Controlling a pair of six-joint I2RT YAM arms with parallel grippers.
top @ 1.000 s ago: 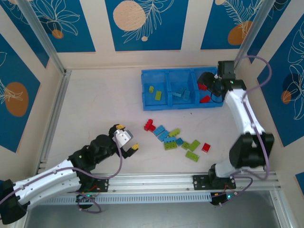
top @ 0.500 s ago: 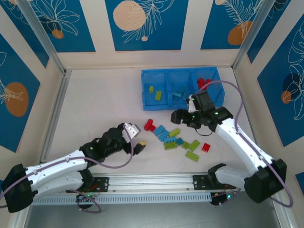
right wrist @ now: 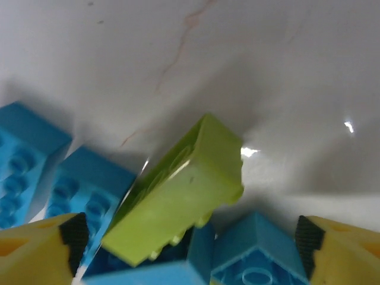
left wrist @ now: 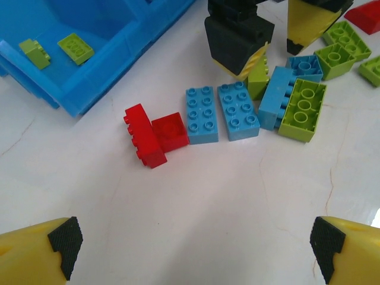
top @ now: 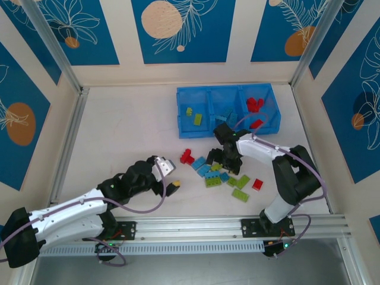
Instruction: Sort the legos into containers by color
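the right end effector stands wide open astride a tilted lime brick (a clear gap on one side, so no grip), with light blue bricks touching it. the left end effector hangs fully open and empty, at 8 o'clock from the loose legos on the tabletop. the blue tray lies at their 12 o'clock.

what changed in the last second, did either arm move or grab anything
The right gripper left the tray's right compartment and swung back to the loose pile, where it now stands open around a tilted lime green brick, not gripping it. The left gripper reached a little toward the pile, open and empty. The other bricks lie as before.
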